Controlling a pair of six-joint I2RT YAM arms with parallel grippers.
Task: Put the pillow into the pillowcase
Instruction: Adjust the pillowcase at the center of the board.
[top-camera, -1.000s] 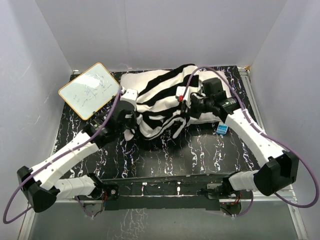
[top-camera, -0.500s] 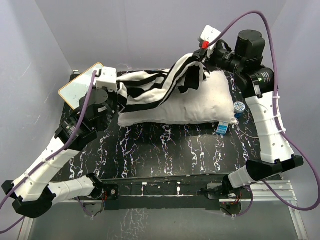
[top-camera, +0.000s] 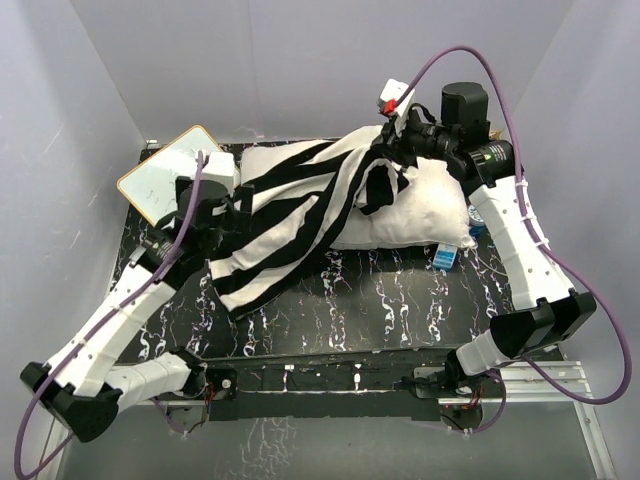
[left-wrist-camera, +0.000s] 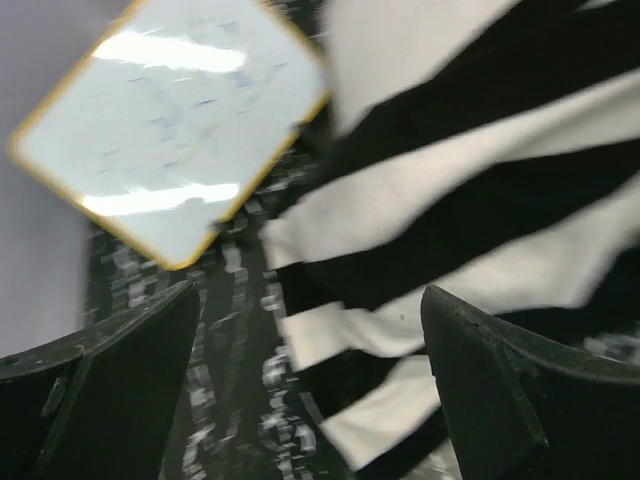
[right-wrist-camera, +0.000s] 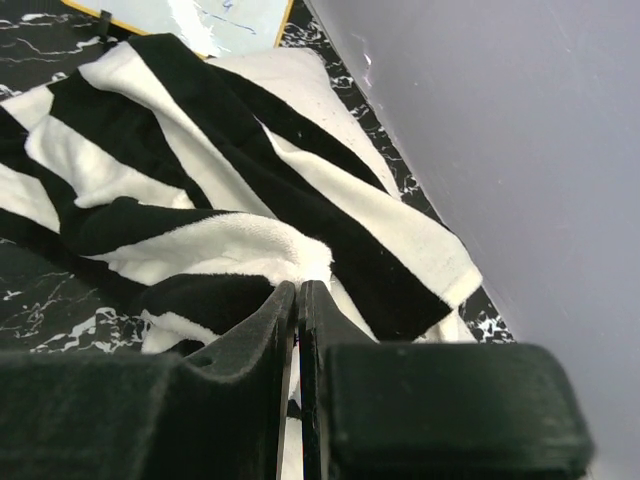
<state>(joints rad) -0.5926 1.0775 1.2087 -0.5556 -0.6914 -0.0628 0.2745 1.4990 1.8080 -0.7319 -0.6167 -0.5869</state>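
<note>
The plain white pillow lies across the back of the table. Its left end also shows in the right wrist view. The striped pillowcase hangs from above the pillow's top and spreads down-left onto the table. My right gripper is raised over the pillow. It is shut on a bunched edge of the pillowcase. My left gripper stands open beside the pillowcase's left edge. In the left wrist view it has its fingers wide apart above the striped pillowcase, holding nothing.
A small whiteboard with a yellow rim leans at the back left, and this whiteboard sits close to my left gripper. A small blue box lies by the pillow's right front corner. Grey walls close three sides.
My left gripper has opened and let go of the pillowcase, whose left part has dropped down-left onto the table. The right gripper has risen, still gripping the cloth.
</note>
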